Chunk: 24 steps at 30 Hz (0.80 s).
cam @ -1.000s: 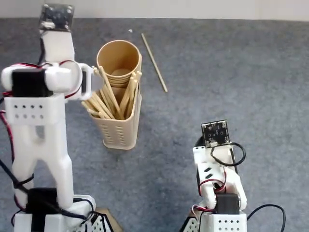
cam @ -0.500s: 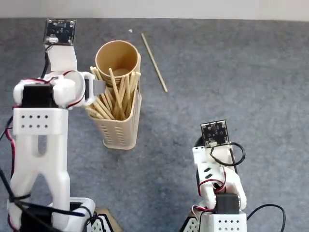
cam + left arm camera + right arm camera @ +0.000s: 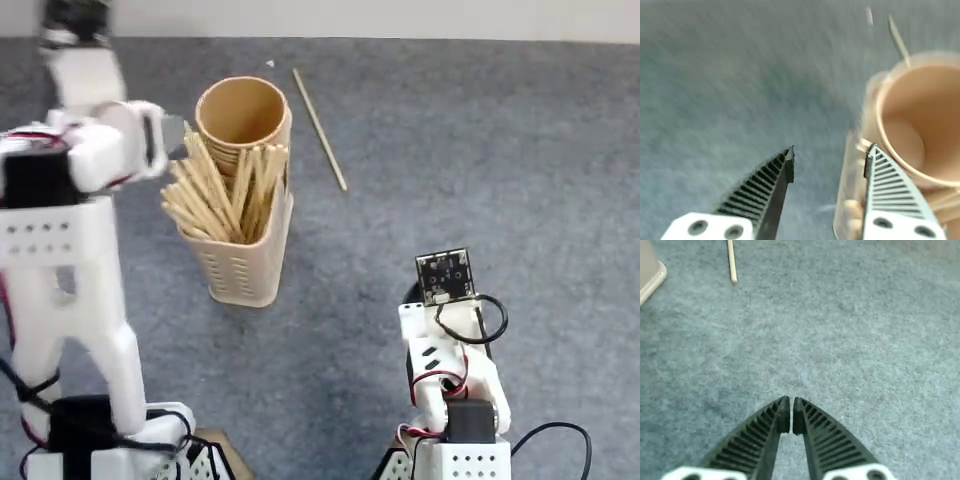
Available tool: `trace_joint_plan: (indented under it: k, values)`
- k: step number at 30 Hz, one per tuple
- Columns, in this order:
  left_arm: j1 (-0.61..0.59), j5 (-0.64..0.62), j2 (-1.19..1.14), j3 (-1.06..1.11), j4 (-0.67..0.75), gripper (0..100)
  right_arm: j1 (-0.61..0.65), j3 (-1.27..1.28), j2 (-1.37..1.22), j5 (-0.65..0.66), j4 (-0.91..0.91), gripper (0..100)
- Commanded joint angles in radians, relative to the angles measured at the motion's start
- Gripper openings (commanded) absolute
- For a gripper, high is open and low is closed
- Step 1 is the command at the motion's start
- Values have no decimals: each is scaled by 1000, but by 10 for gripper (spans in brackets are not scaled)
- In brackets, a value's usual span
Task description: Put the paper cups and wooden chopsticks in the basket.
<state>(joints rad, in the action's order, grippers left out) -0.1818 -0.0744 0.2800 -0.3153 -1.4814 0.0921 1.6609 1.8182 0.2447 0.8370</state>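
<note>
A cream perforated basket (image 3: 243,262) stands on the grey carpet. It holds a stack of paper cups (image 3: 242,112) at its far end and a bundle of wooden chopsticks (image 3: 215,193) leaning toward the left arm. One loose chopstick (image 3: 320,116) lies on the carpet beyond the basket to the right. My left gripper (image 3: 172,140) hovers at the basket's far left side, open and holding nothing. In the left wrist view one of its fingers (image 3: 880,175) is over the basket rim beside the cup (image 3: 910,130). My right gripper (image 3: 791,412) is shut over bare carpet.
The right arm (image 3: 450,345) is folded low at the near right, well away from the basket. In the right wrist view, the loose chopstick's end (image 3: 731,260) and a basket corner (image 3: 650,271) lie far ahead. Grey carpet stretches to the right.
My left arm has moved a little toward the far end, still at the basket's side. The chopstick bundle has shifted toward the left. The right arm has not moved.
</note>
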Motion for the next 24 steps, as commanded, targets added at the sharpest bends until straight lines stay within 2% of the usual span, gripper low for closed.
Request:
trace_joint_plan:
  k: [1,6,10,14,17,20,24]
  values:
    - [-10,-9,12,-168,-57,232,7,53,4,9,-18,29]
    - [-48,-8,10,-214,-121,232,7,53,4,9,-18,29]
    - [-79,-8,21,-205,-305,232,7,53,4,9,-18,29]
    - [-82,-6,133,-94,-311,230,8,53,4,9,-18,29]
    - [-21,23,265,27,-311,228,8,53,4,9,-18,29]
    - [51,141,426,145,-310,228,8,54,4,9,-18,29]
    - [220,310,621,232,-308,228,8,54,4,9,-18,29]
